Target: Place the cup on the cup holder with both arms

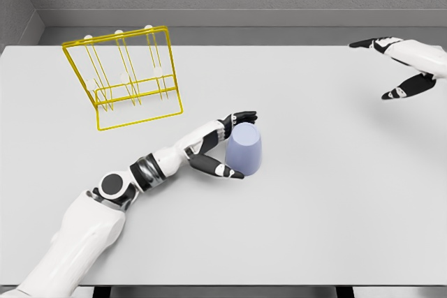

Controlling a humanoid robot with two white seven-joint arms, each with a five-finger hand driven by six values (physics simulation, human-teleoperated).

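A pale lavender cup [245,148] stands upside down near the middle of the white table [328,193]. My left hand [234,143] wraps around it from the left, fingers over its top and thumb [223,169] low at its front, touching it. The yellow wire cup holder [129,75] with white-tipped pegs stands at the back left, well apart from the cup. My right hand [401,68] hovers at the far right edge, fingers spread, holding nothing.
A grey wall runs behind the table's far edge. The table's front edge lies close to my left upper arm [77,242].
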